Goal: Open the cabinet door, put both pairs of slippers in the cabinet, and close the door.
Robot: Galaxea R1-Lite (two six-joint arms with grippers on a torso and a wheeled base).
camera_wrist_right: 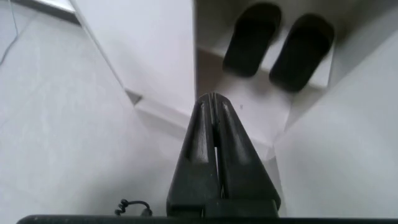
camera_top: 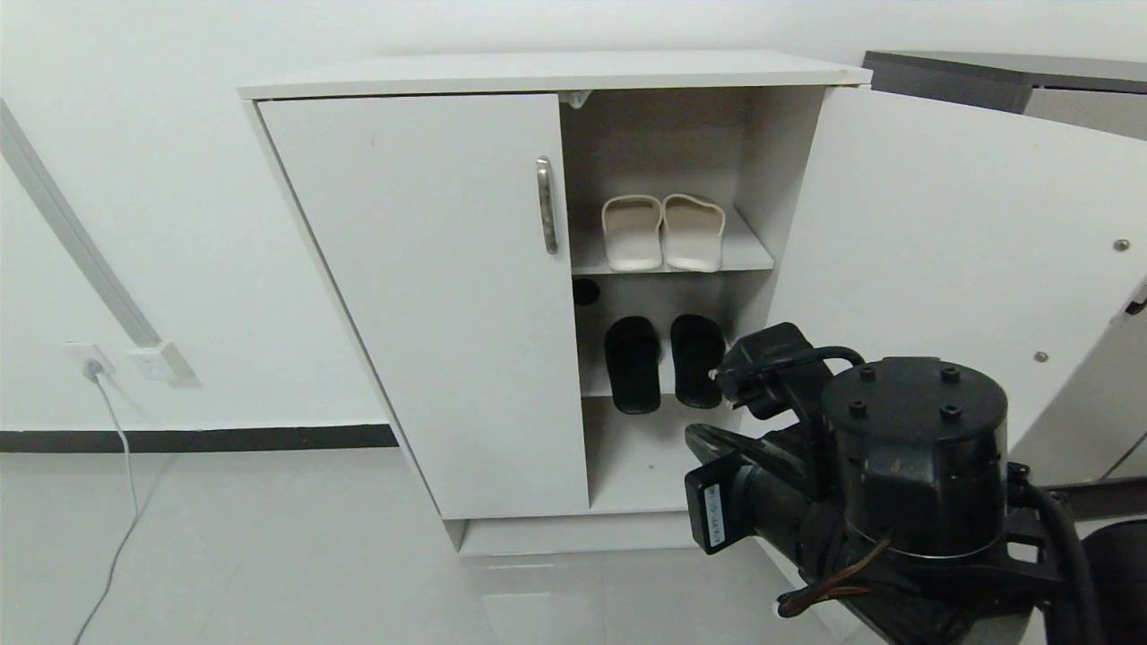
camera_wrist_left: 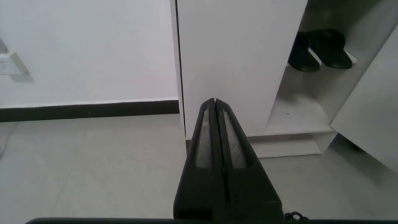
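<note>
The right gripper (camera_wrist_right: 213, 98), pinched shut and empty, hangs before the cabinet's (camera_top: 556, 72) open half. The left gripper (camera_wrist_left: 214, 102) is likewise shut and empty. Black slippers (camera_top: 663, 361) and white slippers (camera_top: 661, 231) are shelved inside. Only closing seems left: the arm should clear the swung-out right door (camera_top: 941, 251), then push it, with bare floor (camera_top: 269, 555) in front.

Bright, even light; cabinet (camera_top: 430, 296) interior shaded; soft sheen on floor tiles (camera_top: 269, 555); straight edges bowed in head view.

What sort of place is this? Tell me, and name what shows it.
Likely a home-style entryway or plain indoor room: a white shoe cabinet with its right door open, white slippers above black slippers on its shelves, a tiled floor and a wall socket.
</note>
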